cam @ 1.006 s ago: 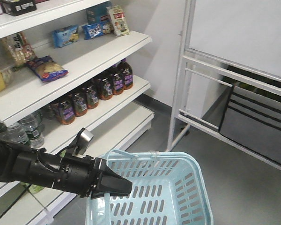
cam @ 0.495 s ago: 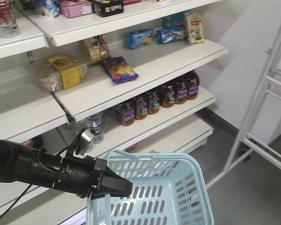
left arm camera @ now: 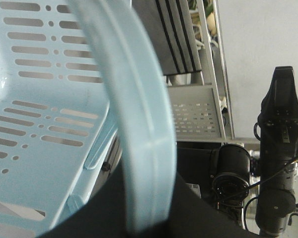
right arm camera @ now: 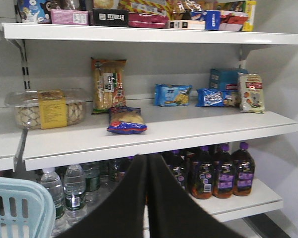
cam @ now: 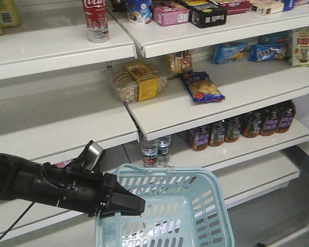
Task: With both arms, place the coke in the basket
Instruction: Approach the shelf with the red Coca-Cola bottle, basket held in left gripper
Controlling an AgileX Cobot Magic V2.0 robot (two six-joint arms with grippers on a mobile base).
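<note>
The coke [cam: 95, 20] is a red bottle with white script and a silvery lower band, standing on the top shelf at the upper left, far above both grippers. The light blue basket [cam: 216, 190] hangs at the bottom centre. My left gripper [cam: 127, 204] is shut on its thin blue handle [left arm camera: 139, 124], which runs between the black jaws [left arm camera: 149, 218]. A corner of the basket [right arm camera: 15, 203] shows in the right wrist view. My right gripper [right arm camera: 148, 159] is shut with nothing in it, pointing at the lower shelves. The coke is out of both wrist views.
White shelves [cam: 206, 110] hold a plastic box of cookies [cam: 136, 82], a blue snack bag [cam: 202, 86], water bottles [cam: 157, 150] and dark bottles with purple labels [cam: 247, 126]. Boxes [cam: 208, 14] stand to the right of the coke. Another black arm [left arm camera: 280, 124] shows to the right of the basket in the left wrist view.
The whole view has swung left along the shelves, so the shelf goods slid right and the coke came into sight at the top. The left gripper and basket kept their place in the frame.
</note>
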